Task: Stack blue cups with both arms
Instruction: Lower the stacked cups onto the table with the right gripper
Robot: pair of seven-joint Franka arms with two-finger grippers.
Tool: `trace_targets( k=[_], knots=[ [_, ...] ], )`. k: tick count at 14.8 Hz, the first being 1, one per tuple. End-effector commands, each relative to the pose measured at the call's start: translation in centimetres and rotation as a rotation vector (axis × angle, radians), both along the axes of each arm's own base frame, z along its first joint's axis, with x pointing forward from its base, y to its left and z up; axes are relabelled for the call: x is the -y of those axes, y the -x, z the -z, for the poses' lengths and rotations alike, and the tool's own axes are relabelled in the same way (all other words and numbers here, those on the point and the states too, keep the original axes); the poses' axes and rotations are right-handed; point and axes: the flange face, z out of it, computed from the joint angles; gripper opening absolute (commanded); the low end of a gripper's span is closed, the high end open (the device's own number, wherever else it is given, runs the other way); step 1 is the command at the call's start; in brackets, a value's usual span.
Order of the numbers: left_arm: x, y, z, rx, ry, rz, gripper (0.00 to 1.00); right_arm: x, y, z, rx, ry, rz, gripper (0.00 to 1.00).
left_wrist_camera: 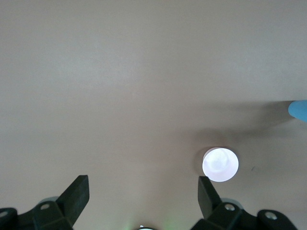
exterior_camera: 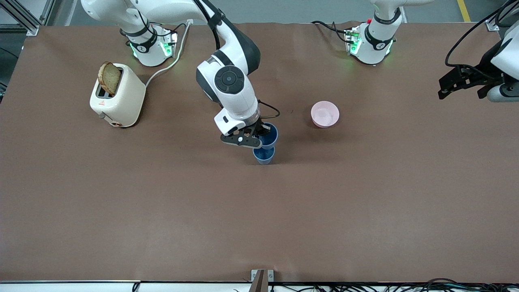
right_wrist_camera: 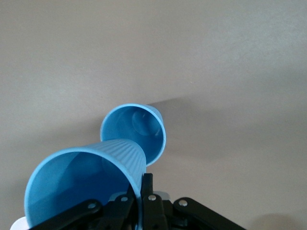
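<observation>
Two blue cups meet near the middle of the brown counter (exterior_camera: 162, 211): the right claw (exterior_camera: 254, 137) is clenched on the rim of the held blue cup (exterior_camera: 269, 136), one finger inside the rim and one outside, and carries it tilted over the standing blue cup (exterior_camera: 264, 155), which rests upright on the counter with its mouth open. From the right wrist camera the held cup (right_wrist_camera: 86, 184) fills the foreground, its ribbed wall overlapping the rim of the standing cup (right_wrist_camera: 134, 132); whether the two touch cannot be told. A pink bowl (exterior_camera: 324, 114) sits on the counter toward the left arm's end, well apart from the cups. The left claw (exterior_camera: 462, 83) waits in the air over that end of the counter, its fingers (left_wrist_camera: 74, 196) spread wide and holding nothing. A white toaster (exterior_camera: 117, 95) with a slice of bread (exterior_camera: 109, 78) standing in its slot sits toward the right arm's end, near that arm's base.
</observation>
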Motion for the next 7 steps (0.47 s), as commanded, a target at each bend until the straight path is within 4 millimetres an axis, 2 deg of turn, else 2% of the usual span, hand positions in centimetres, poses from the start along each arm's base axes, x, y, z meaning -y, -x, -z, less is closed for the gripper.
trace_targets(
  k=[1,4,7],
  knots=[
    [2.6,1.1,-0.1,-0.002,-0.001,0.031,1.00,-0.3,-0.3,0.3,0.004,-0.013,0.022,0.01],
    [2.8,1.0,-0.1,0.002,-0.005,0.031,1.00,-0.4,-0.3,1.4,-0.004,-0.002,0.020,0.01],
    [1.9,0.9,0.1,-0.002,-0.001,0.018,1.00,-0.3,-0.3,1.4,-0.002,0.000,0.019,0.01]
  ],
)
